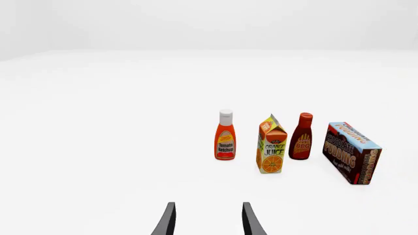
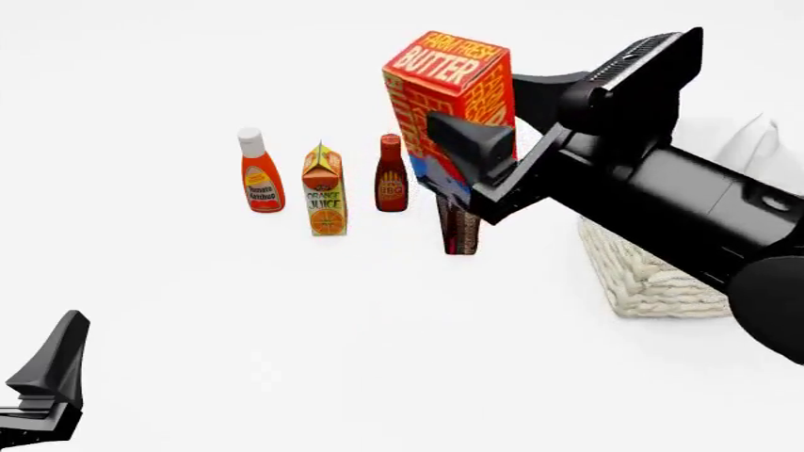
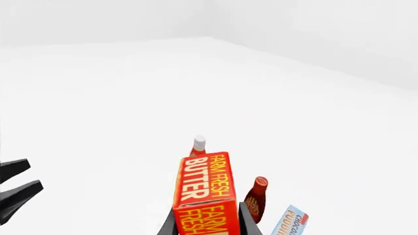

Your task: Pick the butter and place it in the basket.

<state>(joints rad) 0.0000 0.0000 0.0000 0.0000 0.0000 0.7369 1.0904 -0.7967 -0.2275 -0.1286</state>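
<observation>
Where right gripper [image 2: 472, 151] clamps — butter [image 2: 446, 80] seemingly aloft.

The red-orange butter carton [image 2: 446, 80] hangs upright in the air, yellow lettering showing. The cream wicker basket [image 2: 641, 273] sits on the table to its right.

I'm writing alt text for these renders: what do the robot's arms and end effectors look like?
Both are plain black. The right arm is thick and blocky, with a ribbed edge near its top. The left end effector has two slim, tapering dark fingers. No cables or markings show.
</observation>
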